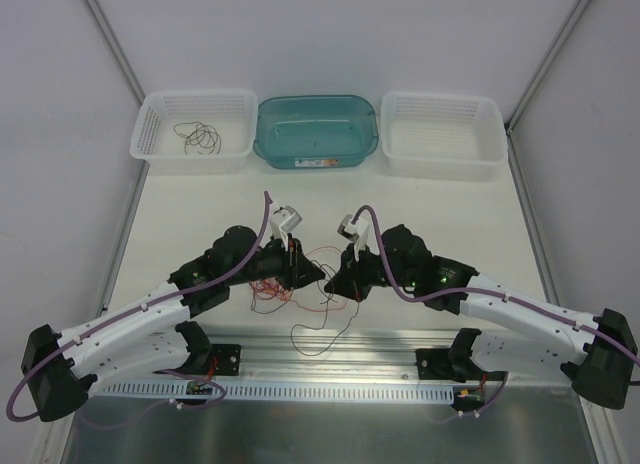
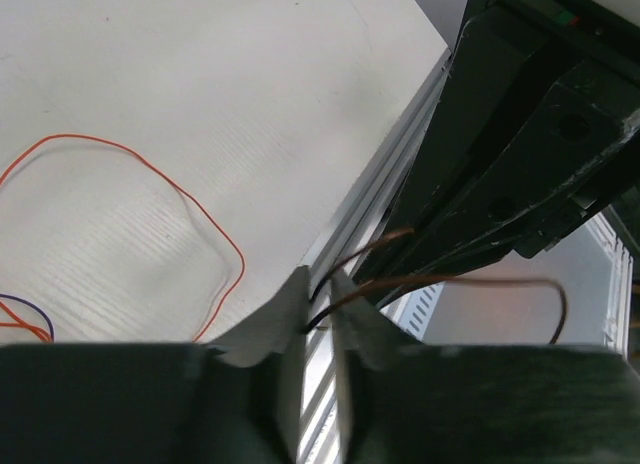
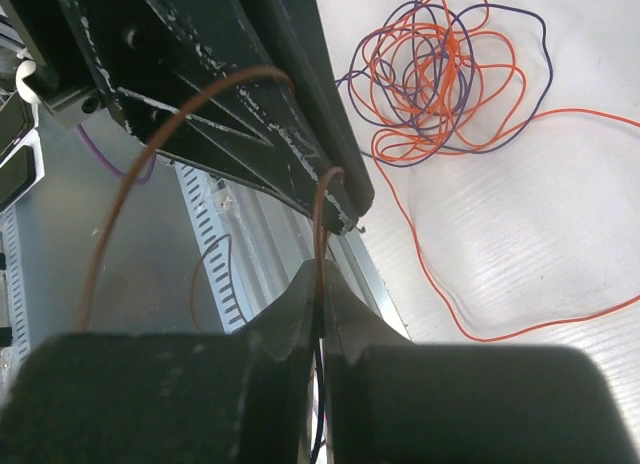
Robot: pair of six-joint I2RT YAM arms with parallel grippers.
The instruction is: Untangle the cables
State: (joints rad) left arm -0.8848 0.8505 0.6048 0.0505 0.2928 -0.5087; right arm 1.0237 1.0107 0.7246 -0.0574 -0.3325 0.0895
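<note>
White table (image 1: 190, 209), pale grey walls (image 1: 330, 34)

The table (image 1: 200, 204) is matt white, finely ribbed sheet, edged at its near side by a brushed metal rail (image 1: 330, 356); the cables (image 3: 440, 74) carry smooth orange and purple insulation; the far-left basket (image 1: 190, 162) and far-right basket (image 1: 440, 164) are white perforated plastic, the bin (image 1: 270, 149) between them glossy translucent teal plastic.

Overhead cam — 2 wrist cams close-up

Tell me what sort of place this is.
Probably a robotics lab workcell: a left arm and right arm bolted by a metal rail fronting a white table, white walls around, and left basket, teal tub, right basket lined up behind.
</note>
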